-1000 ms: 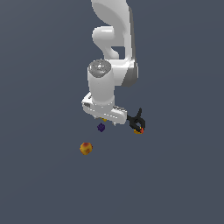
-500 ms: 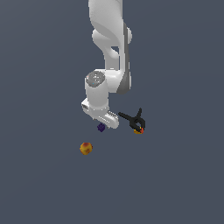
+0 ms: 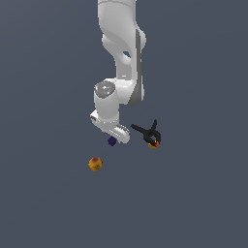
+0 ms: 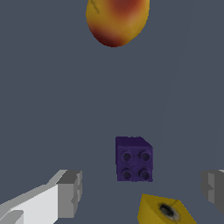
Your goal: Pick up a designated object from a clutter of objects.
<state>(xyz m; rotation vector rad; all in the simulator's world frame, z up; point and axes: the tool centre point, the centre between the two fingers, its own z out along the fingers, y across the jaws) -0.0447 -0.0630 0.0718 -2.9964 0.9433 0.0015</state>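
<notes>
The designated object, a tiny dark purple studded block (image 4: 133,159), lies on the grey floor; in the exterior view the purple block (image 3: 112,141) peeks out just under the hand. My gripper (image 4: 141,189) is open and empty, low over the block, with one finger (image 4: 65,194) on each side of it and apart from it. In the exterior view the gripper (image 3: 114,137) is mostly hidden by the white hand. Of the clutter, a small yellow block (image 4: 165,211) lies close beside the purple one, also between the fingers.
A yellow-red ball (image 3: 95,164) lies toward the exterior view's left of the hand and also shows in the wrist view (image 4: 117,19). A black clamp with orange tips (image 3: 149,133) lies at the exterior view's right of the hand.
The hand has come down toward the purple block and shifted slightly to the exterior view's left. The ball, clamp and blocks have not moved.
</notes>
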